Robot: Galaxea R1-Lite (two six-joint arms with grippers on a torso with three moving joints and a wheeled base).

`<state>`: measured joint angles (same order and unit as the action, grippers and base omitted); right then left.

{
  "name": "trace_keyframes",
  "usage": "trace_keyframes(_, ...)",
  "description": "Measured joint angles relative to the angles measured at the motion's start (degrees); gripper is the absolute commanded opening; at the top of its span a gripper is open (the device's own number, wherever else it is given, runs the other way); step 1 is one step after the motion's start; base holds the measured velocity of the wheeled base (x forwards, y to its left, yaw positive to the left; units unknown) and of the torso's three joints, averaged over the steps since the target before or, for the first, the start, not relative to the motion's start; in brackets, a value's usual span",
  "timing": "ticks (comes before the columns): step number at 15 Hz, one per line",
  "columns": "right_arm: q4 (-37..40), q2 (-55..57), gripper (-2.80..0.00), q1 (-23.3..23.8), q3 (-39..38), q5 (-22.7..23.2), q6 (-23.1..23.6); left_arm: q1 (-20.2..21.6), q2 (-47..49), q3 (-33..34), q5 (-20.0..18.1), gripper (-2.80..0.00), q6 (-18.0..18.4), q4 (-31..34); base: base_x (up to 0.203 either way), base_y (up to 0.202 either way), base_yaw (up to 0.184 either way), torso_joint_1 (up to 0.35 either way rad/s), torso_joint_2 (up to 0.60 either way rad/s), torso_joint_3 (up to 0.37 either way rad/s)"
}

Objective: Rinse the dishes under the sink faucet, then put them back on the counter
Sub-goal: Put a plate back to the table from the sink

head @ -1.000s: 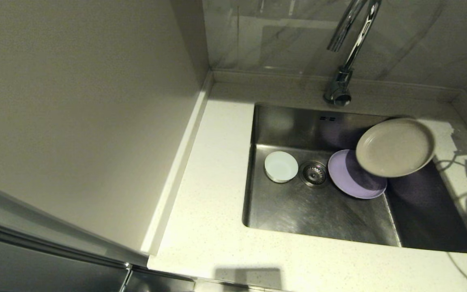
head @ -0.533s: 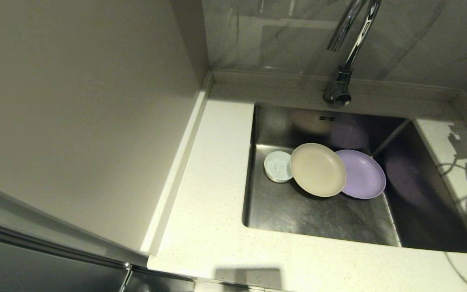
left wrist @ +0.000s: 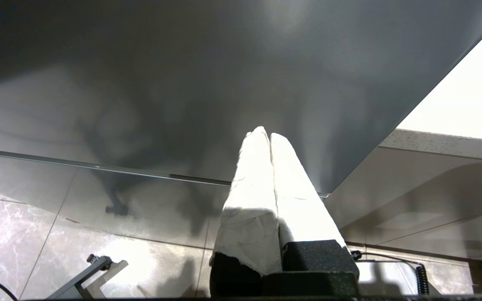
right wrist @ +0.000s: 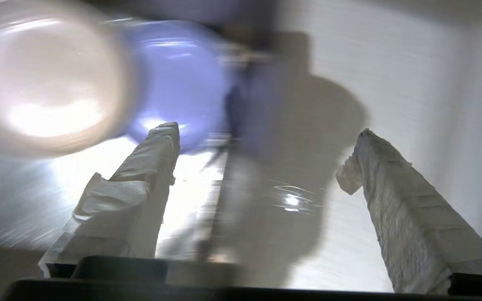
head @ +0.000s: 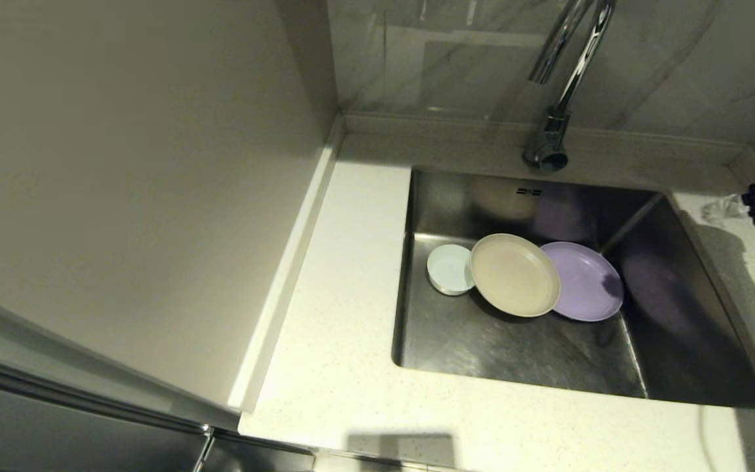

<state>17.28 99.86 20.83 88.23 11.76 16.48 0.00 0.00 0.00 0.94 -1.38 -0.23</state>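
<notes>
All three dishes lie on the floor of the sink (head: 522, 357), a square, deep basin of brushed steel. The small round white bowl (head: 449, 268) sits on the left. The cream plate (head: 515, 275) rests in the middle, touching the bowl's edge and overlapping the lilac plate (head: 586, 280) on its right. The chrome gooseneck faucet (head: 558, 98) arches above the back rim, with grey marbled tile behind it. The speckled off-white counter (head: 341, 314) surrounds the basin.

My right gripper (right wrist: 266, 163) hangs over the counter just right of the sink with its white-wrapped fingers (right wrist: 396, 196) spread wide, holding nothing and touching nothing. My left gripper (left wrist: 269, 140) is parked low beside a dark cabinet panel (left wrist: 182, 83), its wrapped fingers pressed together and empty.
</notes>
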Motion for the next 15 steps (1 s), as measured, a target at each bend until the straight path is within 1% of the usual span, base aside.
trace_keyframes(2,-3.77,-0.43,0.0,-5.93,-5.39,0.99,0.93,0.0,0.0,0.0,-0.01,-2.8,0.01,0.01,0.0,0.0,0.0,0.0,0.0,0.0)
trace_keyframes(3,-7.1,-0.14,0.0,-8.4,-8.56,1.22,1.92,0.0,0.0,0.0,-0.01,-2.8,0.0,-0.01,0.0,0.0,0.0,0.0,0.0,0.0)
trace_keyframes(5,-14.1,1.62,0.0,-12.06,-14.21,1.26,3.92,0.0,0.0,0.0,0.0,-2.8,0.01,-0.01,0.0,0.0,0.0,0.0,0.0,0.0)
trace_keyframes(7,-19.41,5.18,0.0,-14.7,-16.84,1.03,4.66,0.0,0.0,0.0,0.0,-2.8,0.0,-0.01,0.0,0.0,0.0,0.0,0.0,0.0)
trace_keyframes(9,-22.46,10.24,0.0,-16.1,-16.61,0.8,4.71,0.0,0.0,0.0,0.0,-2.8,0.0,-0.01,0.0,0.0,0.0,0.0,0.0,0.0)
trace_keyframes(12,-26.4,18.67,0.0,-16.8,-12.94,0.28,4.68,0.0,0.0,0.0,0.0,-2.8,0.01,0.01,0.0,0.0,0.0,0.0,0.0,0.0)
trace_keyframes(15,-33.46,26.94,0.0,-16.93,-9.09,-1.21,4.66,-0.02,0.0,0.0,-0.01,-2.8,0.0,0.0,0.0,0.0,0.0,0.0,0.0,0.0)
